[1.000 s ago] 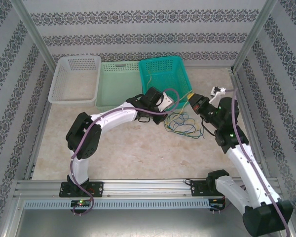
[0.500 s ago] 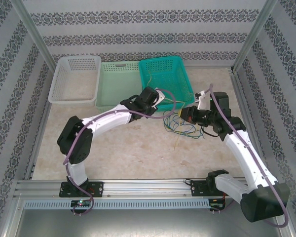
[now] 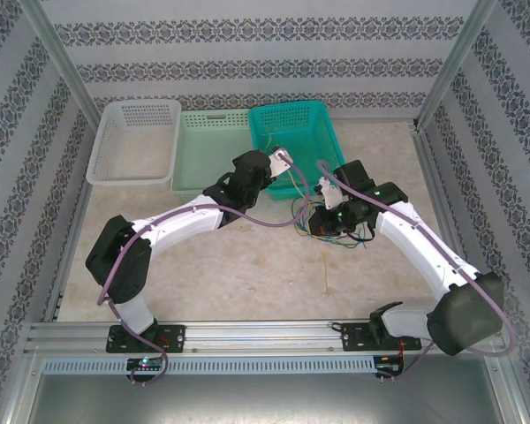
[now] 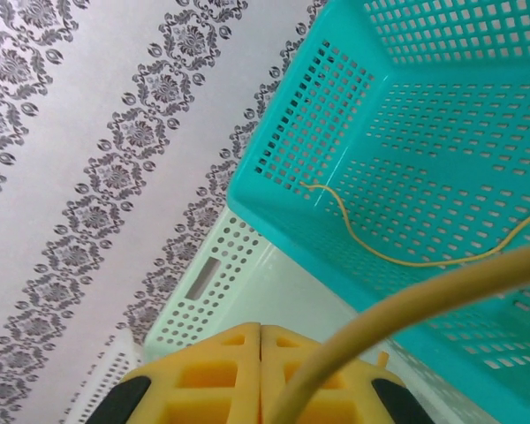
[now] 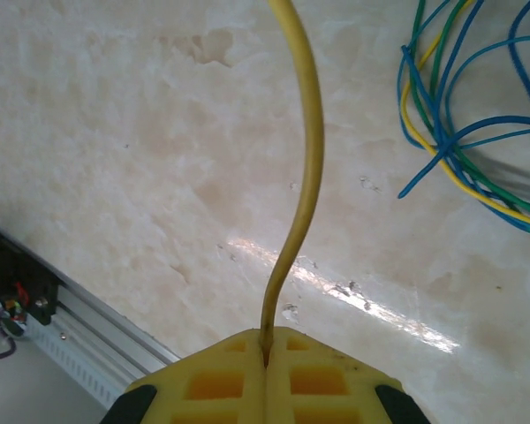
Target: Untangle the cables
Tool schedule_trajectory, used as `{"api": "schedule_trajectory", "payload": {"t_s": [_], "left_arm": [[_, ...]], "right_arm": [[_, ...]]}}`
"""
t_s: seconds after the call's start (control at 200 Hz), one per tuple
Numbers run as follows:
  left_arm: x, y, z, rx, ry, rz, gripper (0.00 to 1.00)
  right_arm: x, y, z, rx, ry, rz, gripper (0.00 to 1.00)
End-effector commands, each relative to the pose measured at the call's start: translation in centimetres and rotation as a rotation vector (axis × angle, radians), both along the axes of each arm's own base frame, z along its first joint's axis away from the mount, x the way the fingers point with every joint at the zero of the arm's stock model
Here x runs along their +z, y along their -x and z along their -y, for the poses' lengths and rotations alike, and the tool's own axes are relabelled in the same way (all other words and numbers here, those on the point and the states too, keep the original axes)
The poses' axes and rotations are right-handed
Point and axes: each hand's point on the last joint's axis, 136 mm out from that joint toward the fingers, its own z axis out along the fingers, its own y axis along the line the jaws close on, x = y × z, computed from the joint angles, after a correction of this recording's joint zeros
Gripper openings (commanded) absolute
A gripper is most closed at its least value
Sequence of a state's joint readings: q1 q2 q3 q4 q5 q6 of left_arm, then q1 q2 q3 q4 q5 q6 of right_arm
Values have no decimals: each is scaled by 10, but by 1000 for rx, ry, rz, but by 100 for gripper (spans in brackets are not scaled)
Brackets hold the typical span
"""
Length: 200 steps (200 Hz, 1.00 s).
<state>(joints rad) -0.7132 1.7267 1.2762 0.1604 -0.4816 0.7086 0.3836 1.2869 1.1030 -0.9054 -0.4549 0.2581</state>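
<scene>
Here, right hand [image 5: 267,343] pinching yellow cable [image 5: 306,159], left hand [image 4: 261,334] seemingly likewise.

Baskets [image 3: 212,146] wall the far edge, tangled cables [image 5: 450,146] the middle; near tabletop [image 3: 247,283] lies open.

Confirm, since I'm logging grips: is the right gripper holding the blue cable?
No, the right gripper is shut on the yellow cable.

thin yellow, green and blue cables [image 5: 455,148] lie tangled in loose loops on the tabletop [image 5: 115,132].
</scene>
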Motion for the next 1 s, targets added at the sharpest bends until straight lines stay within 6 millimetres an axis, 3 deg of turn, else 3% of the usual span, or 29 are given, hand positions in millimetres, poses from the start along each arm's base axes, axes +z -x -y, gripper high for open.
{"api": "schedule_trajectory", "payload": {"t_s": [0.0,0.045,0.14,0.185,0.2,0.37,0.47,0.56,0.674,0.849,0.994], "left_arm": [[42,-5,-5,20,31,120,14],[44,-6,-6,32,53,116,39],[50,-6,-9,53,104,103,64],[55,-6,-11,68,129,105,95],[58,-7,-12,77,136,107,100],[78,-2,-23,129,237,95,100],[86,4,-32,139,336,72,100],[89,9,-40,138,389,32,100],[81,11,-45,141,390,-25,100],[71,15,-51,160,415,-52,100],[57,22,-54,173,450,-89,100]], "right_arm": [[14,-6,7,-11,31,71,0],[26,-16,8,-52,-5,125,0],[58,-40,17,-170,-101,237,0],[76,-55,23,-233,-143,305,0],[81,-58,25,-251,-156,318,0],[153,-93,24,-325,-335,540,0],[176,-108,25,-336,-331,596,0],[180,-129,44,-432,-271,644,0],[188,-156,57,-525,-346,692,0],[199,-197,40,-477,-447,751,0],[171,-235,34,-460,-413,703,0]]}}
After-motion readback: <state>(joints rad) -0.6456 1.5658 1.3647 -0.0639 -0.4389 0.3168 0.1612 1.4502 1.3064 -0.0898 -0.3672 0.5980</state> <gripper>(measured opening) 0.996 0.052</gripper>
